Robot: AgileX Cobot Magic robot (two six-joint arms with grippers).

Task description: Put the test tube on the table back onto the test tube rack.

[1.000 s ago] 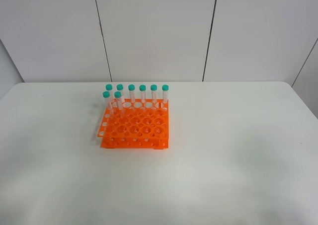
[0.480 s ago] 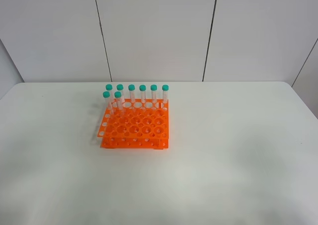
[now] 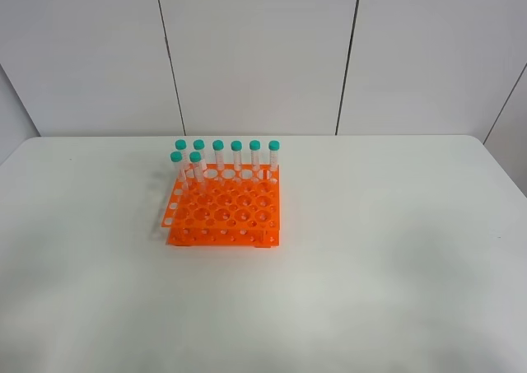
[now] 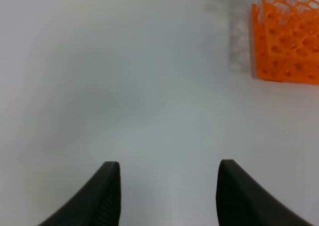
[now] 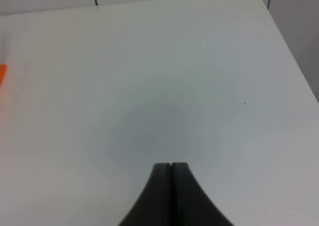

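The left gripper (image 4: 168,196) has two dark smooth fingers spread apart, holding nothing, above the flat white table (image 3: 387,258). The right gripper (image 5: 171,186) is pressed tight together and empty. Farther back sits the bright orange test tube rack (image 3: 224,212), square with many round holes. Eight thin clear tubes with teal caps (image 3: 218,155) stand upright along its back. Which one is the test tube, I cannot tell.

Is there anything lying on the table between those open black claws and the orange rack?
No. In the left wrist view, only bare white table stretches from the open left gripper to the orange rack, apart from the rack's faint shadow.
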